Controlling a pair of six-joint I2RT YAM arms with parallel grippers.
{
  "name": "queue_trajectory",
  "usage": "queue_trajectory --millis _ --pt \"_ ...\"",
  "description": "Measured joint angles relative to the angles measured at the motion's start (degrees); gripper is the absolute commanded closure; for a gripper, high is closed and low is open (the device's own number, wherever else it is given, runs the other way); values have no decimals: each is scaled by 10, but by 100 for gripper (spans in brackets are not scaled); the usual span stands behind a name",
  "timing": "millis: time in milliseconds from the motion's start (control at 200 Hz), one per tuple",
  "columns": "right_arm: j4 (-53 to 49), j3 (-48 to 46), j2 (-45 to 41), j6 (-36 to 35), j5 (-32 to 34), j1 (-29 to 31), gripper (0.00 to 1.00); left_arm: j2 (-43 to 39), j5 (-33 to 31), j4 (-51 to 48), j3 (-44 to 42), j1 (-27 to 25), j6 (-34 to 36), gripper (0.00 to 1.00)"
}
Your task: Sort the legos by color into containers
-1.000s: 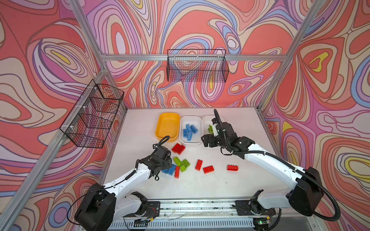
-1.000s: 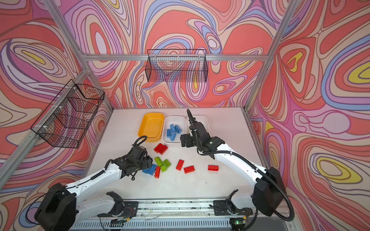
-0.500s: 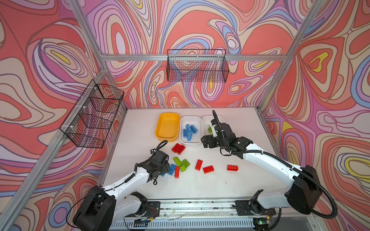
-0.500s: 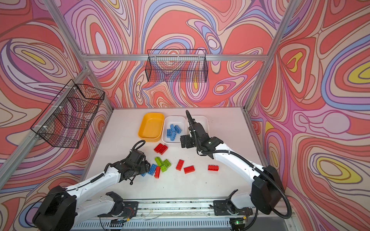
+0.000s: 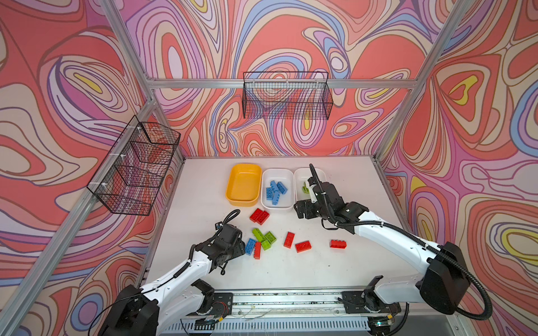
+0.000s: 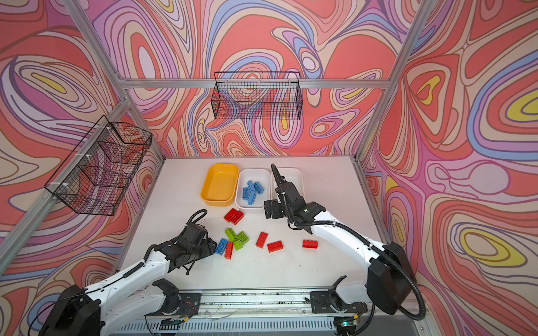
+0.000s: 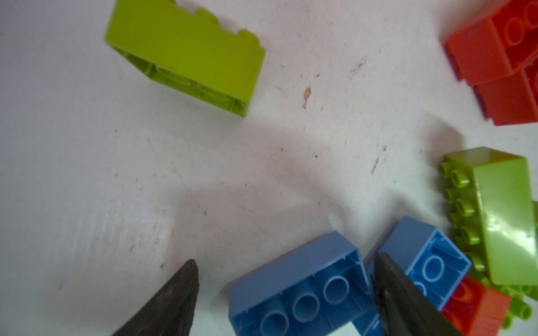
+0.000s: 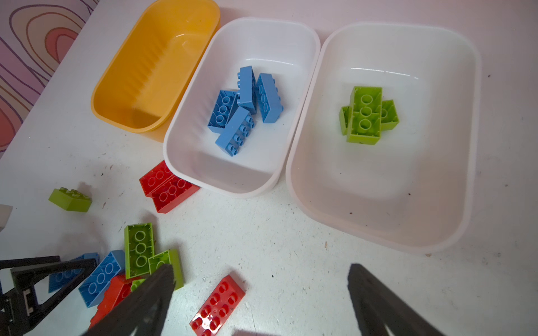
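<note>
The left gripper (image 7: pixel 285 259) sits low on the bench (image 5: pixel 203 209), its jaws parted astride a blue brick (image 7: pixel 302 293) whose hollow underside faces the wrist camera. One finger (image 7: pixel 174 299) stands clear of the brick. The other finger (image 7: pixel 401 299) sits between it and a second blue brick (image 7: pixel 431 261) (I cannot tell whether it touches either), so nothing is clamped. Huddled against that second brick are a red brick (image 7: pixel 477 308) and a green brick (image 7: pixel 500 218), and a lone green brick (image 7: pixel 186 55) lies apart. The right gripper (image 8: pixel 260 270) hangs spread wide and empty over the bench, just in front of the tubs. Three tubs stand rim to rim along the back. Beside the yellow tub (image 5: pixel 243 186) is the middle tub (image 8: pixel 233 180), which holds four blue bricks (image 8: pixel 244 110). The right tub (image 8: pixel 378 197) holds a green heap (image 8: pixel 365 116). A red pair (image 5: pixel 259 216) lies side by side just in front of the middle tub. In both top views, three more red bricks (image 5: pixel 303 246) lie scattered to the right of the huddle.
</note>
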Motion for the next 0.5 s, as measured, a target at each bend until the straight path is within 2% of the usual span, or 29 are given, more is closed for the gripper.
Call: queue_trajectory --millis 250,501 --pt "-1 -5 -9 0 0 0 2 0 -2 -5 1 -9 -11 21" --pt "12 -14 -7 -4 -10 0 2 39 -10 -27 26 -33 -26 27"
